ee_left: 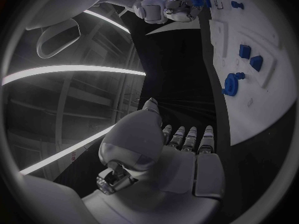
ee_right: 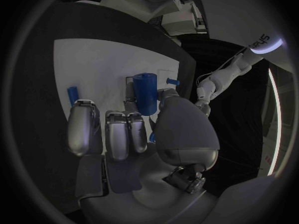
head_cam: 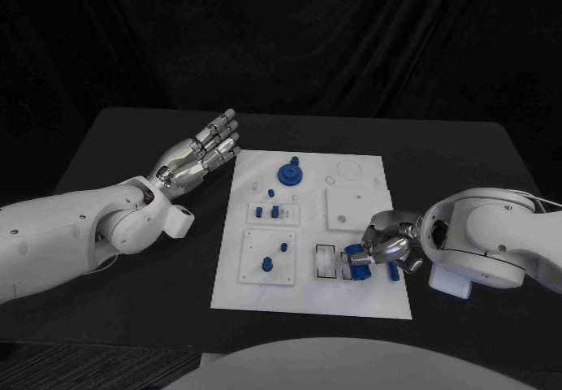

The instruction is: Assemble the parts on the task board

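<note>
While my right hand [head_cam: 384,248] works at 4 o'clock on the task board [head_cam: 310,296], head view shows its fingers curled around a blue cylinder [head_cam: 358,266]; my left hand [head_cam: 201,154] hovers open, holding nothing, at 10 o'clock. Left wrist view: fingers [ee_left: 190,137] extended, apart. Right wrist view: the cylinder [ee_right: 145,92] looks smooth, rigid, probably light and slippery; grip mid-body.

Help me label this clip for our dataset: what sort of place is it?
Probably a robotics lab or test cell. A black table against dark drapes carries a white task board with small blue parts, and the right hand holds a blue cylinder while the left hand hovers open.
</note>
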